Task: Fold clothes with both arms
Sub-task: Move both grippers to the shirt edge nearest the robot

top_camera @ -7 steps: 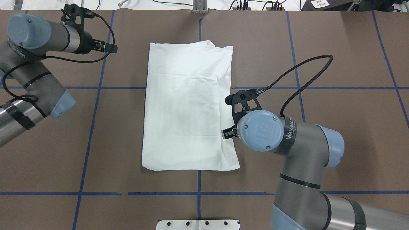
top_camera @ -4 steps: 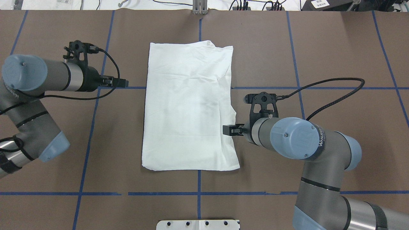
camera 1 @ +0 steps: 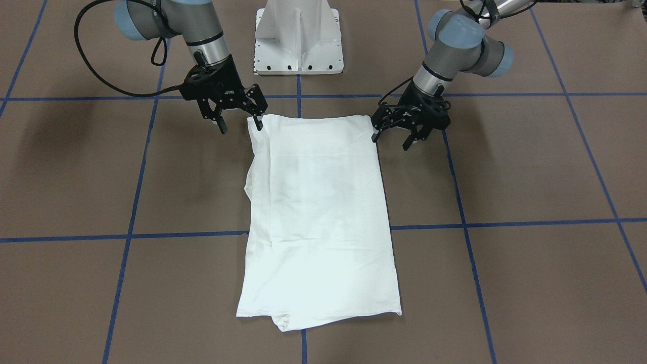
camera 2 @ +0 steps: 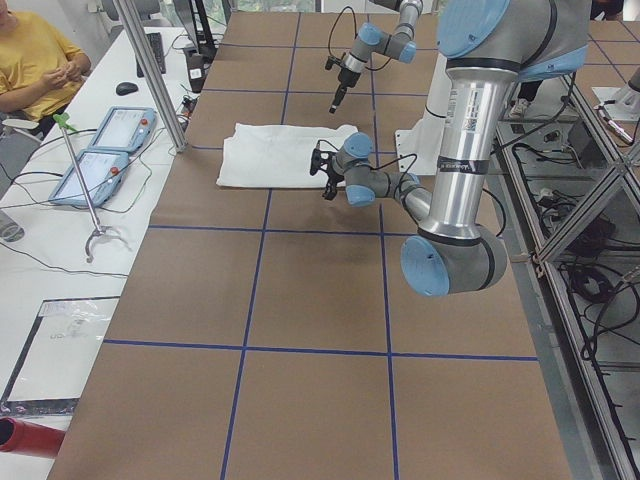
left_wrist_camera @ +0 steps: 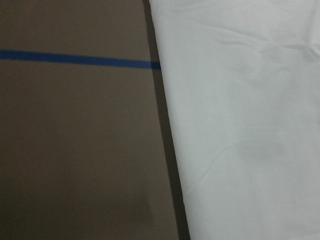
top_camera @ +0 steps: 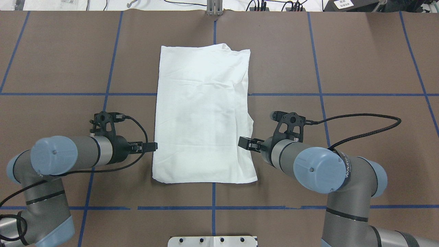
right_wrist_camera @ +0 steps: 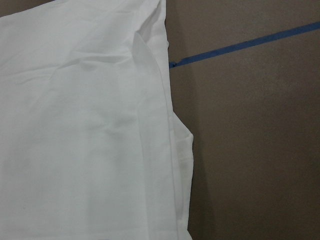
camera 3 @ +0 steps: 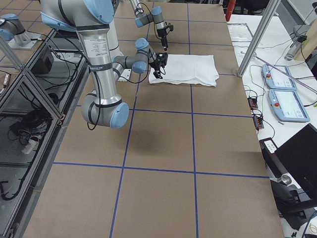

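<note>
One white thin-cotton long-sleeved T-shirt [top_camera: 202, 113] lies flat on the brown paper-covered tabletop [top_camera: 360, 61]. It is folded into a long rectangle whose short ends face toward and away from the robot. Layered edges show along its side toward the robot's right.

The only writing to be made out is white capital lettering [top_camera: 345, 164] on a black band round the right silver-grey tubular arm [top_camera: 319, 168]. It looks like "WANJEED" but is not sharp. There is also a small white mark on the body of the black two-finger right tool [camera 1: 237, 124], too small to read.

There are two arms and two tools. The left silver-grey tubular arm [top_camera: 68, 157] carries the black two-finger left tool [camera 1: 390, 141]. Both tools hang with their fingers spread and grasp nothing. They flank the shirt's end nearest the robot. One finger of the right tool sits over the shirt's corner. One finger of the left tool is right at the opposite edge. Whether either finger touches the cloth cannot be told.

Each wrist view shows one shirt edge, brown tabletop and one blue tape line [left_wrist_camera: 75, 57]. In the overhead view, two such lines run across.

One white metal pedestal [camera 1: 298, 35] stands behind the shirt. On a side bench lie two light-blue handheld control panels [camera 2: 118, 128], beside one seated person in a yellow top [camera 2: 30, 60].
</note>
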